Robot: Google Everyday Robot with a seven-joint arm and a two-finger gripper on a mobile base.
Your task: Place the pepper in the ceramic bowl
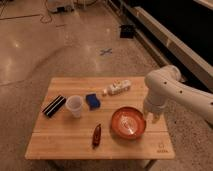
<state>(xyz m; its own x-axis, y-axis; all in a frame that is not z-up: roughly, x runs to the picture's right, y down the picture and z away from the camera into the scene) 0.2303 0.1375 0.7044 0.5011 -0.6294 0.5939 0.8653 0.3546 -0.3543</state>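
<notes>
The pepper, small, slim and dark red, lies on the wooden table near the front edge. To its right sits the ceramic bowl, wide, shallow, orange-red and empty. My gripper hangs from the white arm at the bowl's right rim, pointing down well above the tabletop. It holds nothing that I can see and is well away from the pepper.
A translucent white cup stands left of centre, with a blue block beside it. A black bar lies at the left and a white object at the back. Around the table is bare polished floor.
</notes>
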